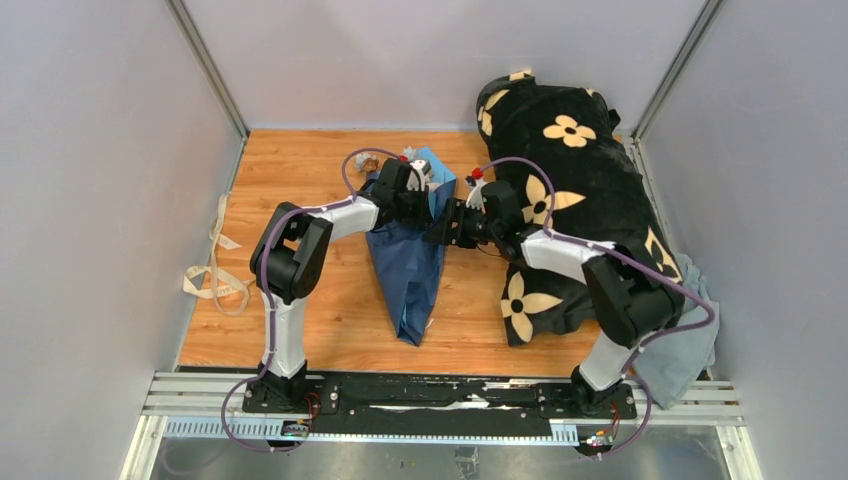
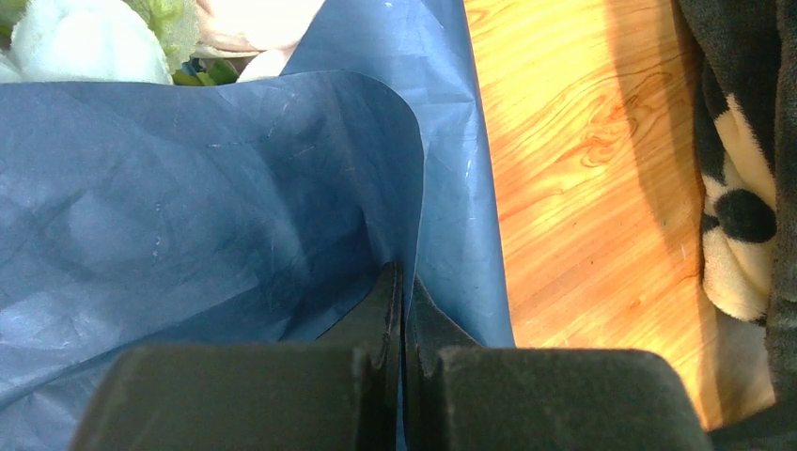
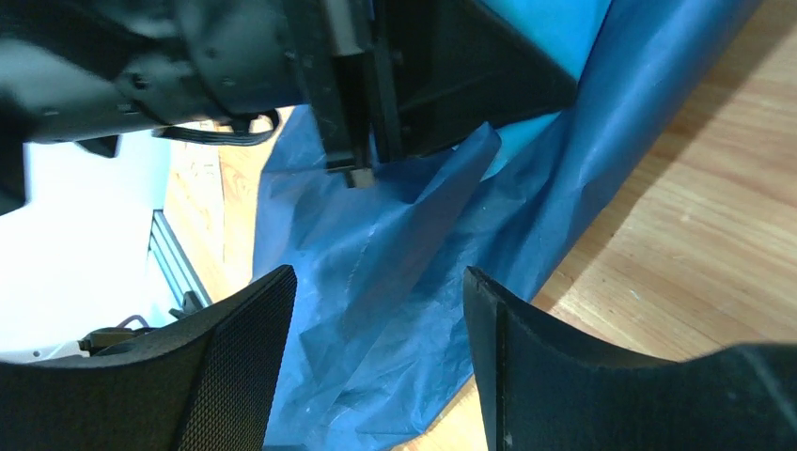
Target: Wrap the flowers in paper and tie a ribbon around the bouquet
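Observation:
The bouquet (image 1: pixel 410 270) lies mid-table as a cone of navy paper (image 2: pixel 188 207), narrow end toward me. Its flowers (image 1: pixel 408 157), pale blooms (image 2: pixel 85 38), show at the wide far end. My left gripper (image 1: pixel 428 198) reaches over the cone's upper right part, and in the left wrist view it (image 2: pixel 404 282) is shut on an upright edge of the paper. Just right of the cone, my right gripper (image 1: pixel 440 232) stands open (image 3: pixel 376 282) over crinkled paper (image 3: pixel 395 272), holding nothing. The cream ribbon (image 1: pixel 215 275) lies loose at the table's left edge.
A black plush blanket (image 1: pixel 575 190) with cream flower prints fills the table's right side, close behind my right arm. A grey-blue cloth (image 1: pixel 690 345) hangs at the near right corner. Bare wood (image 1: pixel 300 160) shows left of the bouquet. Walls close in the sides and back.

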`<state>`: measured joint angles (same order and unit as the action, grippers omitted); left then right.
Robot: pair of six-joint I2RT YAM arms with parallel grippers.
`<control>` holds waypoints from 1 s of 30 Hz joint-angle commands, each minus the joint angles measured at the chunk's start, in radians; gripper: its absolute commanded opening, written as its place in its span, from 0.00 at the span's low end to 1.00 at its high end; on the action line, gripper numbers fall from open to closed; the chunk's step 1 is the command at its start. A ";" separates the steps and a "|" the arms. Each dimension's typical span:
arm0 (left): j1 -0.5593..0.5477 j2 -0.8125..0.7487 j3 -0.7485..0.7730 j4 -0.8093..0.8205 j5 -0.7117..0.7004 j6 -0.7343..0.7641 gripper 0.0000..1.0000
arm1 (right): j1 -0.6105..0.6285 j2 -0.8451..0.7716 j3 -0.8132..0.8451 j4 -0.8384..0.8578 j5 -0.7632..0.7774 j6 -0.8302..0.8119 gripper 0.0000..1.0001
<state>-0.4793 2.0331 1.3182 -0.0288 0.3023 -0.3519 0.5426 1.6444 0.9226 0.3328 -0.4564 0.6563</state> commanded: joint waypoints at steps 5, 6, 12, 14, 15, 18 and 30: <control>-0.004 0.020 0.019 0.002 -0.020 0.024 0.00 | 0.001 0.151 0.050 0.130 -0.179 0.156 0.70; -0.005 0.022 0.021 0.001 -0.020 0.024 0.00 | 0.002 0.166 0.054 0.158 -0.193 0.169 0.70; -0.005 0.025 0.028 0.002 -0.028 0.030 0.00 | 0.011 0.242 0.066 0.271 -0.281 0.231 0.65; -0.005 0.024 0.030 0.000 -0.037 0.037 0.00 | 0.011 0.262 0.063 0.323 -0.294 0.265 0.57; -0.005 0.023 0.030 0.000 -0.041 0.041 0.00 | 0.010 0.269 0.057 0.349 -0.301 0.281 0.48; -0.004 0.016 0.039 -0.010 -0.047 0.057 0.00 | 0.004 0.269 0.035 0.363 -0.289 0.285 0.05; -0.005 -0.191 0.428 -0.510 0.082 0.420 0.95 | -0.025 0.235 -0.019 0.009 -0.083 0.021 0.00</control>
<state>-0.4801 1.9995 1.6283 -0.3096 0.3107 -0.1333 0.5282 1.8805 0.9382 0.4221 -0.5983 0.7544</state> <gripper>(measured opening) 0.930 0.006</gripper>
